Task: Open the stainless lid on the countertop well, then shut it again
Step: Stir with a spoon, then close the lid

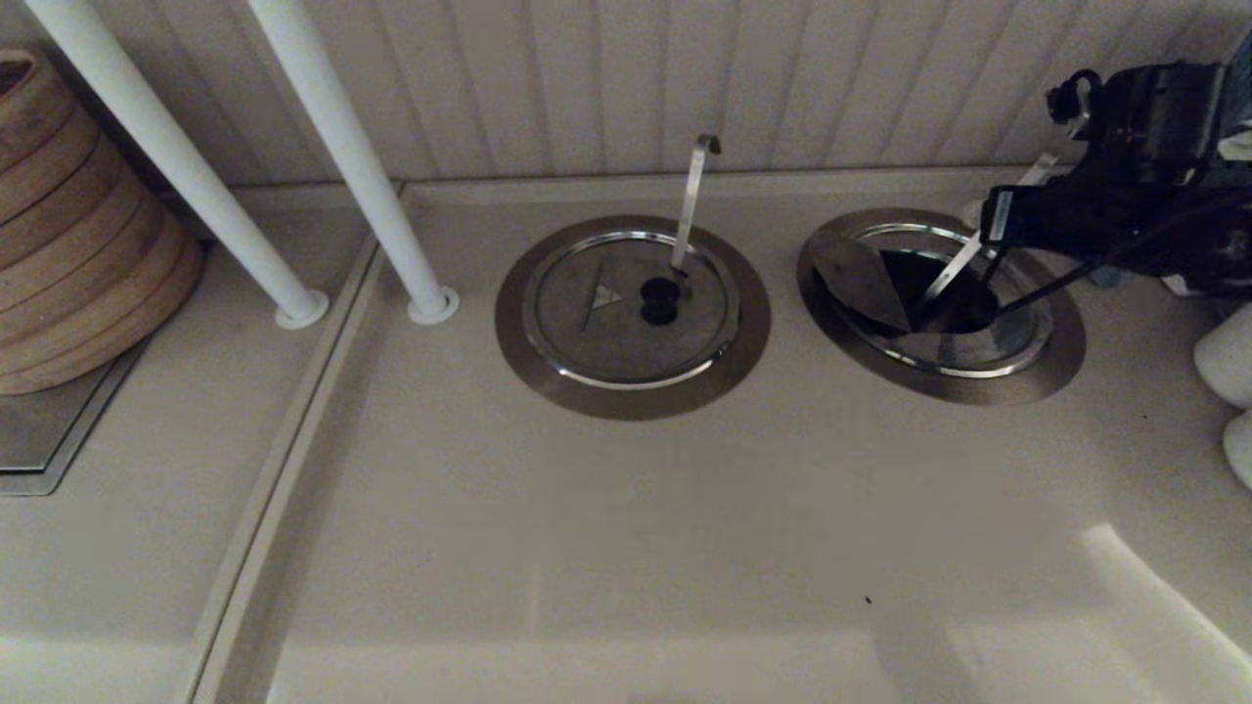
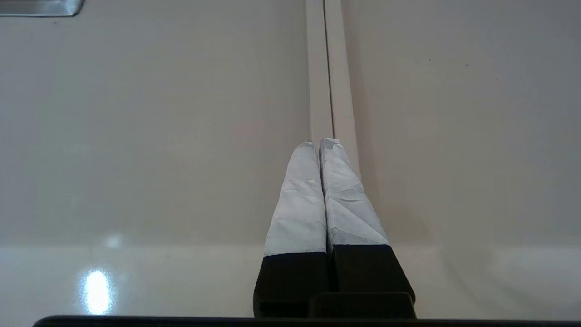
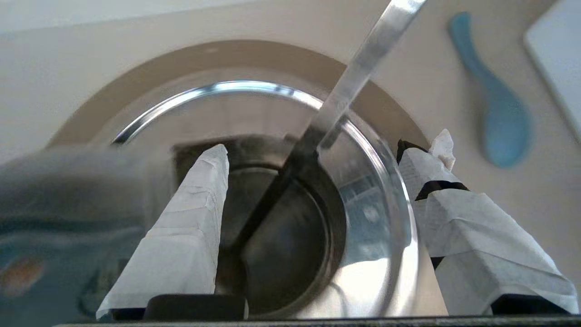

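Note:
The countertop well (image 1: 1066, 342) is the right-hand one, a wide brushed-steel ring around a dark hole (image 1: 939, 288). The stainless lid (image 1: 859, 279) is folded open, its flap tilted up over the well's left side; its knob is hidden. The straight utensil handle (image 1: 963, 259) slants up out of the hole. My right gripper (image 1: 983, 279) hangs over the opening, open, holding nothing. In the right wrist view the right gripper (image 3: 331, 147) straddles the handle (image 3: 358, 72), one finger (image 3: 190, 218) beside the blurred raised flap (image 3: 68, 181). My left gripper (image 2: 320, 143) is shut above bare countertop.
The twin well's lid (image 1: 587, 323) lies flat to the left, with a hook-tipped handle (image 1: 694, 196). Two white poles (image 1: 342, 156) and stacked bamboo steamers (image 1: 68, 225) stand far left. White objects (image 1: 1228, 362) sit at the right edge; a blue spoon (image 3: 499, 122) lies beyond the well.

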Robot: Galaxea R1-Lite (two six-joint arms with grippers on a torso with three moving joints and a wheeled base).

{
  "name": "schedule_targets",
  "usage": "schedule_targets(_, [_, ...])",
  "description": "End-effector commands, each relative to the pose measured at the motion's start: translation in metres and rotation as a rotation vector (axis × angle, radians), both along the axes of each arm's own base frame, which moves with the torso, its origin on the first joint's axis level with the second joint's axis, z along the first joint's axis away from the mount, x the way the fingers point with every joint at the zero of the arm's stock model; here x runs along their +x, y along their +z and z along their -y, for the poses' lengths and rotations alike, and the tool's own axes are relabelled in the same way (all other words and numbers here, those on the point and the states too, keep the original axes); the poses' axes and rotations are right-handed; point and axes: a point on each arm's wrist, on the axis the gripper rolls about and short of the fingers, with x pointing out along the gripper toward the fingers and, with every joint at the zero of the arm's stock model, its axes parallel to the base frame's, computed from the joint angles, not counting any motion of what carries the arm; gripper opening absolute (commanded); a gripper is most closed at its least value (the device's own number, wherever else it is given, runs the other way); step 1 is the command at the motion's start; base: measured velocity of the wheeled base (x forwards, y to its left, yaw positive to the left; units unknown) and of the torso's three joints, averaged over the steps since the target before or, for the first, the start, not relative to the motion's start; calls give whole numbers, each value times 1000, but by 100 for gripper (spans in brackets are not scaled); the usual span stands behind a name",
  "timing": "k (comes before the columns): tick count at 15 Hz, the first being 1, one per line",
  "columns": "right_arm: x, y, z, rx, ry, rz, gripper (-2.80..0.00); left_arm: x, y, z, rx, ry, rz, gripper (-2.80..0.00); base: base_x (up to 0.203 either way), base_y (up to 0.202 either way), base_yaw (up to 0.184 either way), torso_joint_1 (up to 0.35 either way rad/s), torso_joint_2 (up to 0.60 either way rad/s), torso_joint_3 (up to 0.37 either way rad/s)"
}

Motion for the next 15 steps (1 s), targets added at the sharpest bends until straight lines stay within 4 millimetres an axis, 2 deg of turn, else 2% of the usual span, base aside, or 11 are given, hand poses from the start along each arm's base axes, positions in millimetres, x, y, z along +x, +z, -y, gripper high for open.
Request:
schedule_targets(1, [-40, 21, -22, -15, 74, 40, 0, 0, 0, 0, 0, -1, -1, -280, 0, 0, 0, 0, 0, 0])
schedule_targets(4, [-67, -1, -66, -129, 228, -43, 0, 0, 0, 0, -1, 0, -2, -280, 0, 0, 0, 0, 0, 0])
schedule_targets(6, [-77, -16, -87, -227, 277, -33, 0, 0, 0, 0, 0, -1, -1, -280, 0, 0, 0, 0, 0, 0])
schedule_targets(10, [-63, -41, -102, -346, 267, 69, 0, 0, 0, 0, -1, -1, -1, -280, 0, 0, 0, 0, 0, 0])
schedule_targets(13, [-61, -55, -111, -366, 298, 42, 0, 0, 0, 0, -1, 1, -1, -280, 0, 0, 0, 0, 0, 0])
schedule_targets(15, [-67, -59, -119, -382, 327, 43, 0, 0, 0, 0, -1, 0, -1, -280, 0, 0, 0, 0, 0, 0])
